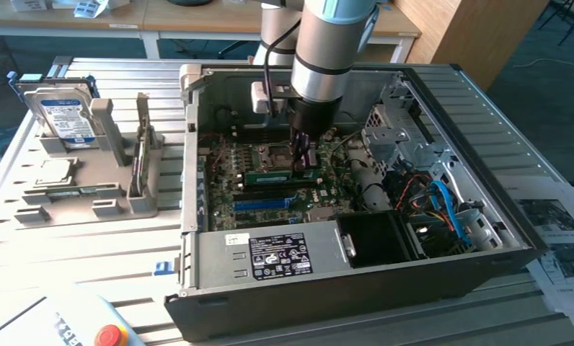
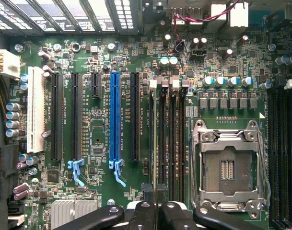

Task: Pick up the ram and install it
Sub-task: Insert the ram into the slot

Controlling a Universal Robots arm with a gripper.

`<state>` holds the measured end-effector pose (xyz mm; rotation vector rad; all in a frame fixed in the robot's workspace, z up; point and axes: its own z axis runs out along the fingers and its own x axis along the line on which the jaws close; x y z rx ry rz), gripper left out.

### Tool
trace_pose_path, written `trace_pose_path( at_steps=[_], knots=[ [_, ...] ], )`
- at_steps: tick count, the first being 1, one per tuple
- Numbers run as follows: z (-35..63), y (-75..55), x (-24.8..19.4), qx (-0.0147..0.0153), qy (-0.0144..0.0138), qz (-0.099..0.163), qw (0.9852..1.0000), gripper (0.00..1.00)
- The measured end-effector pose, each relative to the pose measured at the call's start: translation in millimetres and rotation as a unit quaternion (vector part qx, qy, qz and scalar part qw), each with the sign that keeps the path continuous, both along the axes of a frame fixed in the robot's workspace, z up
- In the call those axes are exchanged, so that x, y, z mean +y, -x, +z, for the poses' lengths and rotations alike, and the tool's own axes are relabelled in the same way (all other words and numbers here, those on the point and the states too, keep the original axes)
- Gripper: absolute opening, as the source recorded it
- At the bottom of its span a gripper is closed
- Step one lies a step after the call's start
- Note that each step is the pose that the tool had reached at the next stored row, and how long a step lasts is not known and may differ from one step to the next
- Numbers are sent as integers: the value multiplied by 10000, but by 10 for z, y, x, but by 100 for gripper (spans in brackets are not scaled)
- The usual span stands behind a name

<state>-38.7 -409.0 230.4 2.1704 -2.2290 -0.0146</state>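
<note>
My gripper [image 1: 301, 160] reaches down inside the open computer case [image 1: 518, 238], over the memory slots beside the processor socket [image 2: 228, 167]. It is shut on the ram [image 1: 267, 175], a thin green stick that stands on edge at the motherboard. In the wrist view the ram [image 2: 156, 143] shows edge-on, running along the black slots away from my gripper [image 2: 155, 194]. The dark fingers [image 2: 142, 213] press it from both sides. How deep it sits in the slot I cannot tell. A second green stick [image 1: 140, 155] stands upright in the grey holder [image 1: 85, 202] at the exterior view's left.
The holder also carries a silver hard drive [image 1: 61, 115] with a blue-white label and a small square processor chip [image 1: 54, 171]. Inside the case are the power supply [image 1: 267, 256], coloured cables [image 1: 446, 205] and drive cages [image 1: 402, 137]. Papers [image 1: 561, 245] lie at the exterior view's right.
</note>
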Motion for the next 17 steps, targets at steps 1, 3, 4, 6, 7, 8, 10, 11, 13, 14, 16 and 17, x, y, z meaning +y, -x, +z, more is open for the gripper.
trace_pose_path(
  at_steps=[1, 3, 4, 6, 7, 8, 10, 11, 13, 14, 16, 17],
  knots=[
    [0, 0, 0, 0, 0, 2, 10000, 12],
    [0, 0, 0, 0, 0, 7, 10000, 12],
    [0, 0, 0, 0, 0, 10, 10000, 12],
    [0, 0, 0, 0, 0, 15, 10000, 12],
    [0, 0, 0, 0, 0, 17, 10000, 12],
    [0, 0, 0, 0, 0, 18, 10000, 12],
    [0, 0, 0, 0, 0, 18, 10000, 12],
    [0, 0, 0, 0, 0, 18, 10000, 12],
    [0, 1, 0, 0, 0, 18, 10000, 12],
    [0, 1, 0, 0, 0, 18, 10000, 12],
    [0, 1, 0, 0, 0, 18, 10000, 12],
    [0, 1, 0, 0, 0, 18, 10000, 12]
  ],
)
